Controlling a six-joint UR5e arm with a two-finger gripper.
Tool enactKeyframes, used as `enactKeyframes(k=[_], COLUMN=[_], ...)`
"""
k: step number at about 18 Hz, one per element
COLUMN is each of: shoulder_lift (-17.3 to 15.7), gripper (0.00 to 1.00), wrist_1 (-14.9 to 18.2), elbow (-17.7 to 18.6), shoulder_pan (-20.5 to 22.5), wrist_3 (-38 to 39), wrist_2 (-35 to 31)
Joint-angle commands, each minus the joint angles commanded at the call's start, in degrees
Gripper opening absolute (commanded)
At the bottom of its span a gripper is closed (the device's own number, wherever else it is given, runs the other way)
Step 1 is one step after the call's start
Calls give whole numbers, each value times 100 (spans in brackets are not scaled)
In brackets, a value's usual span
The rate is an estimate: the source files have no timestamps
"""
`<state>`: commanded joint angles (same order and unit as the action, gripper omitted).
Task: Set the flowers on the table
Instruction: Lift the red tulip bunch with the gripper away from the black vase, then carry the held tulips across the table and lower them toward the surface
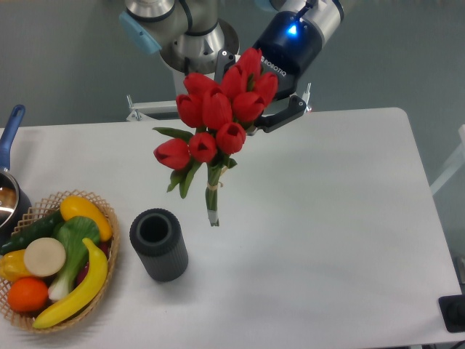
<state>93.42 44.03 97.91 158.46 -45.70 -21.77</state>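
The flowers (218, 109) are a bunch of red tulips with green leaves and tied green stems (212, 193). My gripper (248, 98) is shut on the bunch at the blooms; one dark finger (280, 116) shows to the right of the blooms and the other (221, 67) behind them. The bunch hangs tilted, stems pointing down, above the back middle of the white table (327, 218). I cannot tell whether the stem ends touch the tabletop. They end just right of and beyond a dark cylinder (158, 243).
The dark cylinder stands upright, open at the top, at front left. A wicker basket (107, 218) of toy fruit and vegetables sits at the far left front. A pot with a blue handle (9, 131) is at the left edge. A black object (454, 313) is at the front right corner.
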Motion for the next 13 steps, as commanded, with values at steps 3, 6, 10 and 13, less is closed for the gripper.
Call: enactKeyframes(k=[3, 6, 10, 13], shoulder_lift=[123, 246, 334, 396], gripper=[35, 35, 35, 37], wrist_1=[-9, -17, -18, -26], elbow=[88, 88, 88, 158], shoulder_pan=[79, 237, 229, 220], wrist_3=[-202, -404, -781, -1159], wrist_2=[-774, -951, -2152, -3058])
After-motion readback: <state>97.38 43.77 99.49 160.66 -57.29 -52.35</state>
